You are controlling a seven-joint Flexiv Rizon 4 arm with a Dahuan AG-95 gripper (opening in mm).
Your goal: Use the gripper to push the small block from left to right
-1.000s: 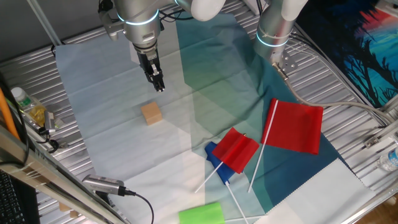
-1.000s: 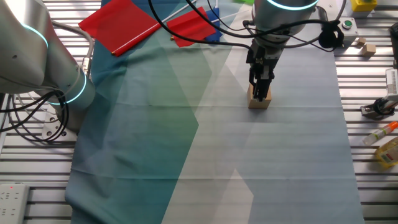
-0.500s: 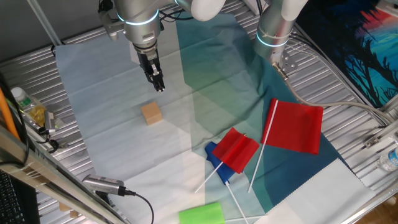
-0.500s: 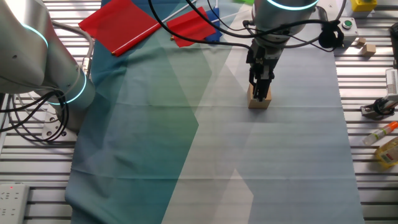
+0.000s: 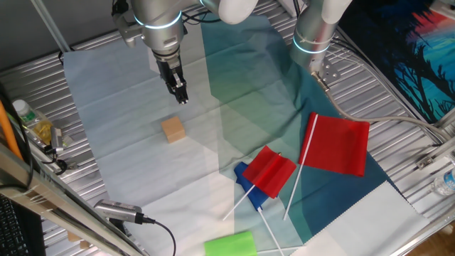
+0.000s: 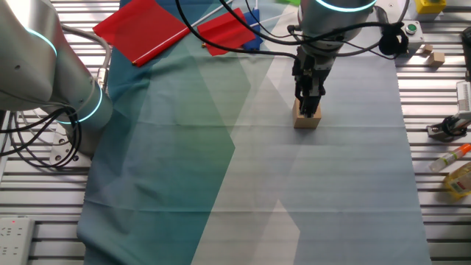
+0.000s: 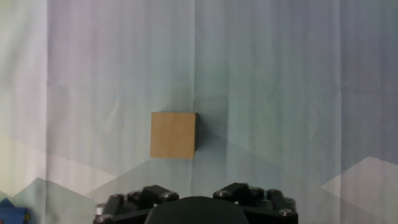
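Note:
The small block is a tan wooden cube lying on the pale part of the cloth. It also shows in the other fixed view, partly behind the fingers, and in the hand view, left of centre. My gripper hangs above the cloth just beyond the block and apart from it. Its narrow black fingers are together and hold nothing. In the other fixed view the gripper overlaps the block's top. The hand view shows only the black finger bases at the bottom edge.
Two red flags lie on the teal cloth to the right, with a blue piece under the smaller one. A green flag lies at the front edge. The idle silver arm stands at the back right. Bottles lie at the left.

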